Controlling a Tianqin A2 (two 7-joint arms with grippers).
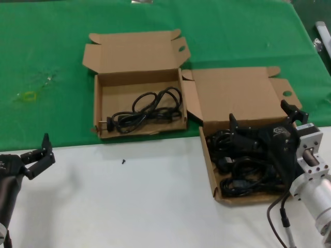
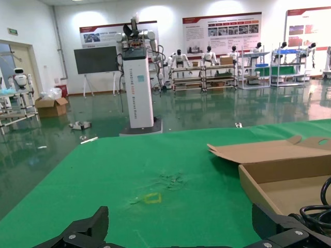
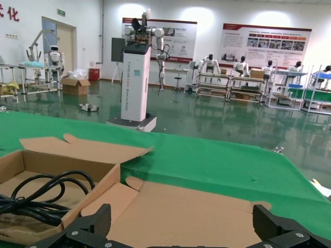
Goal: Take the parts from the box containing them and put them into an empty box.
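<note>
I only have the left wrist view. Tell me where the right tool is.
Observer: The right tool hangs open over the full box on the robot's right, above its cords.
Operator: Count the cords in the box I can half see.
Observer: One bundle lies in that left box.
Operator: Say what my left tool is above.
Observer: The left tool is open over the white tabletop, short of the green cloth.
</note>
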